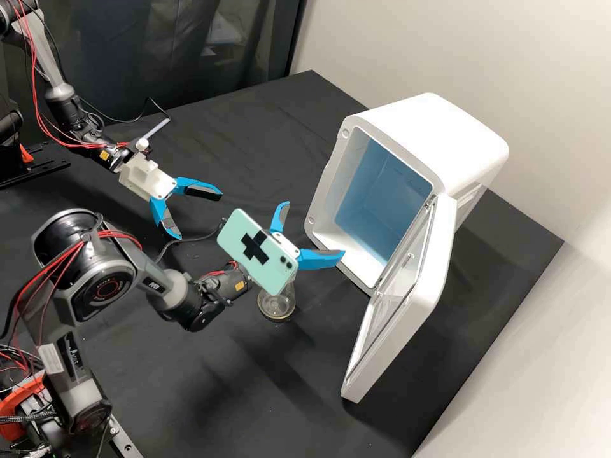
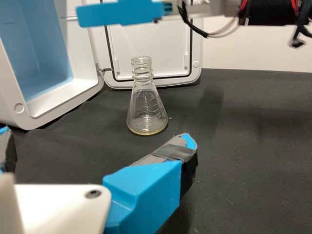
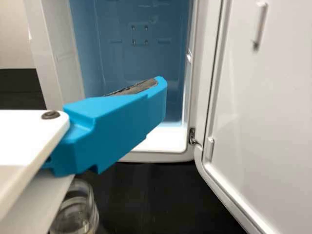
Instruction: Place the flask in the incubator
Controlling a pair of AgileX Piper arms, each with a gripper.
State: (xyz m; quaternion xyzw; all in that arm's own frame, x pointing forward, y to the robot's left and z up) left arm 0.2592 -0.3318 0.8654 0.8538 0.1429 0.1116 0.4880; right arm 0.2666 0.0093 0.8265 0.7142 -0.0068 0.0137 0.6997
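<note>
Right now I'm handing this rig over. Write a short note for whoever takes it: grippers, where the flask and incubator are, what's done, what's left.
Left gripper: open, holding nothing, off to the side of the flask and facing it.
Right gripper: open, holding nothing, above the flask and facing into the incubator.
Flask: upright on the bench, just in front of the incubator, touched by neither gripper.
Incubator door: wide open, blue inside bare.
Done: door open.
Left: grasp the flask, probably with the right gripper, and set it inside.
</note>
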